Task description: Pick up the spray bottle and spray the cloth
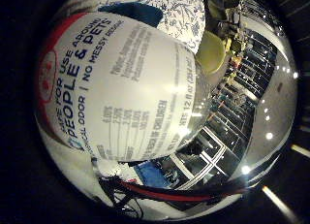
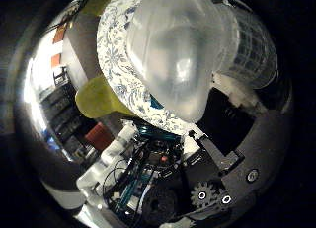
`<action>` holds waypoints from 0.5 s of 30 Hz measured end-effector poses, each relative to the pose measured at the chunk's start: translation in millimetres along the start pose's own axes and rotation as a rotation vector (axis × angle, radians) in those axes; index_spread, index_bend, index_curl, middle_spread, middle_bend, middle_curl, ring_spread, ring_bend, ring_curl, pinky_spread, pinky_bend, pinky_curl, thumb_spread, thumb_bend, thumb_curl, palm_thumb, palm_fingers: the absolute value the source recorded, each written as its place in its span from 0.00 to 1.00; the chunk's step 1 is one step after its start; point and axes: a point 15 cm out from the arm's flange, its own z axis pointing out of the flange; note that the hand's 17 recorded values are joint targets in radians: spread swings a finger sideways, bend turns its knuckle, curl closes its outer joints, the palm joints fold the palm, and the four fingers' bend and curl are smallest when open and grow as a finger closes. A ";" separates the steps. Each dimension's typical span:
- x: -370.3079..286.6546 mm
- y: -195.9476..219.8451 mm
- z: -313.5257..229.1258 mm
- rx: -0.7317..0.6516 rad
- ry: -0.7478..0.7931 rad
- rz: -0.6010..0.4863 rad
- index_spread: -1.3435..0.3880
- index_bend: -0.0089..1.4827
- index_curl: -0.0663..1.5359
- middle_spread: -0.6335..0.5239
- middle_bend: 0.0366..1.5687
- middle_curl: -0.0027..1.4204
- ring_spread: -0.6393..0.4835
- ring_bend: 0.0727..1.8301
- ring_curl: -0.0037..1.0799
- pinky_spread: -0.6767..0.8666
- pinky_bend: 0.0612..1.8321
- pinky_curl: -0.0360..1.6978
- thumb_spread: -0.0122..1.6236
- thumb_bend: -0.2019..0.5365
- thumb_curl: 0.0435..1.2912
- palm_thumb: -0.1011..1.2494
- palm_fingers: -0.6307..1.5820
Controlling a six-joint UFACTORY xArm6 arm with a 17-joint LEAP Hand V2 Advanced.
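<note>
The spray bottle point(image 1: 121, 88) sits right against the palm. In the little finger side view its white printed label fills the upper left and middle of the frame, bulging toward the lens. In the thumb side view a pale, translucent rounded part of it takes up the upper middle. A thing this large in both views is pressed close, so I judge it is held up off whatever it stood on.

The hand point(image 2: 163, 188) shows in the lower half of the thumb side view: white finger segments at lower left, black body with a gear at lower right, teal parts between. Whether its fingers are wrapped round the bottle I cannot tell, as none is seen crossing the bottle in either view. The tight fit to the palm suggests a grip made for carrying and for reaching the trigger, but the trigger itself is not visible.

Behind the bottle lies a white fabric with a blue flower pattern point(image 2: 116, 65), curving round the left of the bottle in the thumb view and showing at the top of the other view. It may be the cloth to be sprayed, or a cover over the surface, which I cannot tell. A dark teal patch point(image 1: 138, 13) lies on it at upper middle. A yellow-green object point(image 2: 98, 97) sits beside the fabric's edge.

Farther off, the room shows shelving and framed glass partitions point(image 1: 232, 103) at right, with small ceiling lights point(image 1: 269, 136) beyond.
</note>
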 end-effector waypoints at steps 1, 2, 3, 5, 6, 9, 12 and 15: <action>0.0 0.1 0.0 0.000 0.000 0.000 0.63 0.73 0.61 0.39 0.82 0.61 0.35 0.70 0.82 0.31 0.56 0.83 0.59 0.25 0.56 0.84 0.78; 0.1 0.4 -0.7 0.002 0.000 -0.001 0.62 0.73 0.61 0.39 0.82 0.61 0.35 0.70 0.82 0.31 0.56 0.83 0.59 0.25 0.56 0.84 0.78; 0.3 1.4 -2.3 0.006 0.000 0.000 0.62 0.73 0.61 0.39 0.82 0.61 0.35 0.70 0.82 0.31 0.56 0.83 0.59 0.25 0.56 0.84 0.78; 1.4 4.0 -6.5 0.018 -0.001 0.000 0.62 0.73 0.61 0.39 0.82 0.61 0.35 0.70 0.82 0.31 0.56 0.83 0.59 0.25 0.56 0.84 0.78; 1.5 4.5 -7.1 0.020 -0.001 -0.001 0.62 0.73 0.61 0.39 0.82 0.61 0.35 0.70 0.82 0.31 0.56 0.83 0.59 0.25 0.56 0.84 0.78; 4.0 10.9 -15.3 0.042 -0.002 -0.003 0.62 0.73 0.60 0.39 0.82 0.61 0.35 0.70 0.82 0.31 0.56 0.83 0.59 0.25 0.56 0.84 0.78; 2.9 15.3 -21.8 0.062 -0.009 -0.004 0.62 0.73 0.60 0.39 0.82 0.62 0.35 0.70 0.82 0.31 0.56 0.83 0.59 0.25 0.56 0.84 0.78; -1.9 22.3 -36.7 0.114 -0.027 -0.011 0.62 0.73 0.60 0.39 0.82 0.62 0.35 0.70 0.82 0.31 0.56 0.83 0.59 0.25 0.56 0.84 0.78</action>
